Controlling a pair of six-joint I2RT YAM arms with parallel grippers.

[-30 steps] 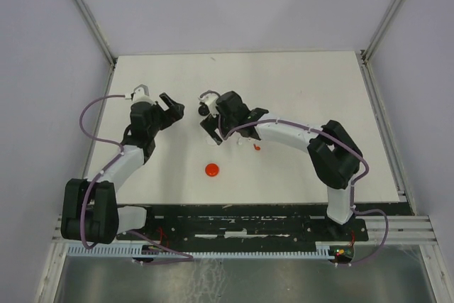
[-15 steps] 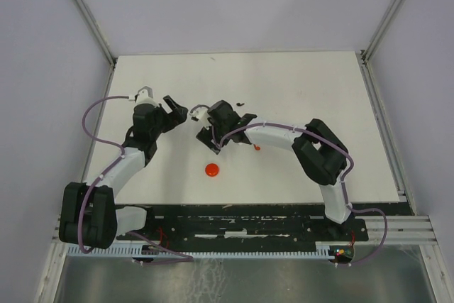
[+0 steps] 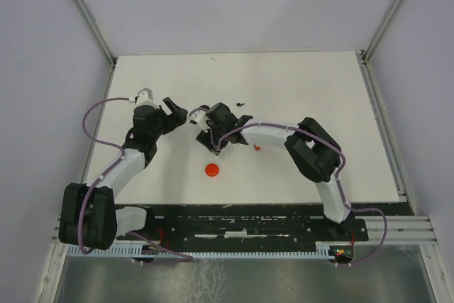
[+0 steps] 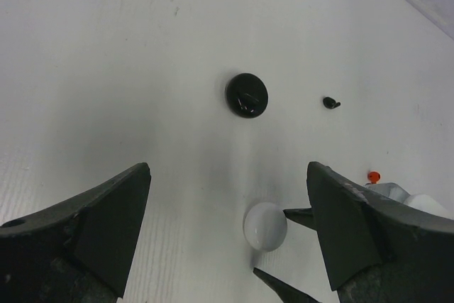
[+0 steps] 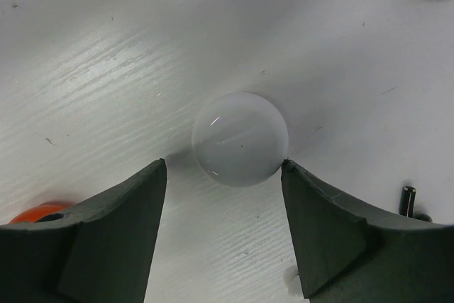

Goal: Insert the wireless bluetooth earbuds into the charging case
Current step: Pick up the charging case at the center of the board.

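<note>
A round white charging case lies on the table between the fingers of my right gripper. The right-hand finger touches its rim and a gap remains on the other side, so the jaws are open and hold nothing. My left gripper hangs wide open just left of it, with the same white case low between its fingers. A black case lies farther off. A black earbud lies loose beside it, and a red earbud lies under the right forearm.
A red case sits nearer the arm bases, its edge showing as the red case in the right wrist view. The black earbud lies behind the right gripper. White walls with metal rails enclose the table.
My right arm has swung left and lowered onto the white case while its jaws narrowed. The left gripper shifted slightly toward it and stayed wide open.
</note>
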